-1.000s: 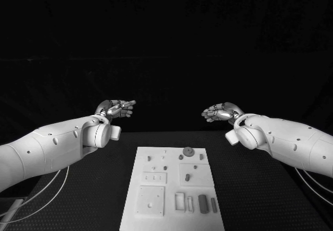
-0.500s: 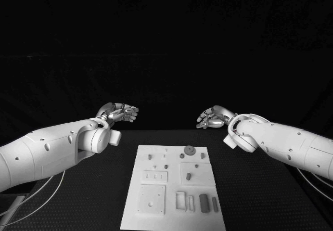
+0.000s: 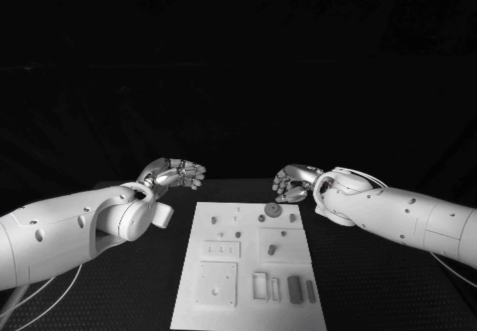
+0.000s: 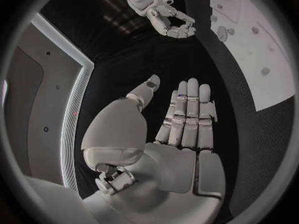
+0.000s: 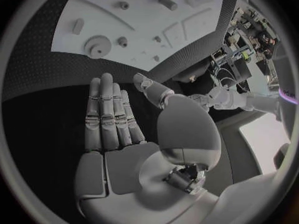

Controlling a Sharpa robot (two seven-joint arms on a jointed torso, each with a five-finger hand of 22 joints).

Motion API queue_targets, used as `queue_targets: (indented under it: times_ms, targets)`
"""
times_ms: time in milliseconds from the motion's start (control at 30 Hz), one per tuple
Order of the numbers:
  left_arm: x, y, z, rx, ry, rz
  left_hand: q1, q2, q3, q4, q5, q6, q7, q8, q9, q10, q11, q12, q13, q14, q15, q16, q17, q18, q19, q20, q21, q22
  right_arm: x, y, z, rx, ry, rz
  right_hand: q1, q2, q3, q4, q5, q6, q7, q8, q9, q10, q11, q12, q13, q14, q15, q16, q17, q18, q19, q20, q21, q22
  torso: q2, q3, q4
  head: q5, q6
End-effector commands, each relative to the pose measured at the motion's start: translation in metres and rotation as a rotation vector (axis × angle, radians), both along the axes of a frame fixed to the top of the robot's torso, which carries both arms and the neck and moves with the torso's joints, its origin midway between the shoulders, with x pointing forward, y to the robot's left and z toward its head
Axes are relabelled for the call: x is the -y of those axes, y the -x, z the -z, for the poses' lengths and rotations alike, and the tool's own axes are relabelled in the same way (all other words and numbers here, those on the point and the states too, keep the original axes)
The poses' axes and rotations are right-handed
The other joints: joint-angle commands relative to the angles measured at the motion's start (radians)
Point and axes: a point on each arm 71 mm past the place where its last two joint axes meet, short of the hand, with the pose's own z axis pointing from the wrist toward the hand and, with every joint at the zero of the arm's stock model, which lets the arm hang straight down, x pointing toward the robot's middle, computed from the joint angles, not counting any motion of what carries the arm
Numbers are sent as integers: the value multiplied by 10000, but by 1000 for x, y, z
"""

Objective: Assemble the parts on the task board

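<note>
The white task board (image 3: 249,314) lies lengthwise in the middle of the black table. A grey gear (image 3: 272,209) and a small peg (image 3: 291,216) sit near its far end, and dark blocks (image 3: 294,288) lie at its near right. My left hand (image 3: 174,174) hovers beyond the board's far left corner. In the left wrist view its fingers (image 4: 187,119) are straight and apart, holding nothing. My right hand (image 3: 291,183) hangs just past the gear, and its flat palm (image 5: 115,119) is empty. The gear (image 5: 96,47) lies on the board (image 5: 106,20) ahead of those fingers.
Black table surface (image 3: 378,276) runs along both sides of the board. My two white forearms (image 3: 80,227) flank it from either side. The right hand (image 4: 165,15) appears across from the left, near the board's edge (image 4: 274,59).
Both hands have come inward toward the board's far end. The right hand has moved closest, now just beyond the gear. No part has moved.
</note>
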Motion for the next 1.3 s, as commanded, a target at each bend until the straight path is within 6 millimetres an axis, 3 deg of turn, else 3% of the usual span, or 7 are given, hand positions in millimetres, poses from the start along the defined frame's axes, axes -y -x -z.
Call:
queue_targets:
  times_ms: [33,300,600,867,1300]
  targets:
    - [8,5,-3,235,58,458,-44,-99,-11,-82,-44,-75,2,-49,-4,-92,3,-79,-13,35,51,-41,22,194,-81,17,59,211,-6,4,3,564,977,-439,26,-90,67,-20,-37,86,-5,-33,-6,84,-26,-56,6,327,-85,151,206,60,348,-137,180,73,321,10,96,-45,29]
    - [11,11,-4,196,85,651,-22,-137,15,-141,-43,-76,-14,-49,4,-92,-6,-103,-9,54,44,-43,49,202,-74,13,84,212,-17,8,3,1006,1134,-881,92,-162,-45,-99,-41,155,-25,-105,-46,148,-148,-173,-33,1086,-240,982,1081,60,1318,-633,1035,642,619,-1,192,-137,89]
    - [9,10,-4,179,54,584,-57,-145,22,-150,-44,-72,-15,-47,12,-89,-9,-119,-4,77,39,-40,72,202,-65,13,105,211,-23,11,3,1388,1477,-1115,161,-258,-20,-106,-32,295,-58,-154,-81,227,-244,-175,-85,1558,-348,2572,2208,60,2130,-1182,2234,1616,891,-31,214,-242,126]
    - [12,11,-4,158,80,663,-99,-149,24,-146,-44,-67,-12,-45,18,-96,5,-137,-4,77,39,-47,86,201,-66,13,116,208,-25,11,2,1579,1628,-1145,132,-410,58,-35,-48,273,-65,-199,-98,169,-231,-196,-124,1480,-339,3012,2448,60,2150,-1267,2515,1926,1085,-53,213,-266,152]
    - [12,10,-4,133,81,682,-134,-149,29,-141,-44,-64,-15,-44,23,-106,14,-155,-4,75,40,-56,98,201,-69,13,124,206,-26,12,9,1580,1806,-1173,149,-453,135,35,-75,311,-61,-193,-88,192,-237,-170,-140,1468,-344,3438,2606,60,2201,-1356,2784,2208,1318,-31,217,-227,153]
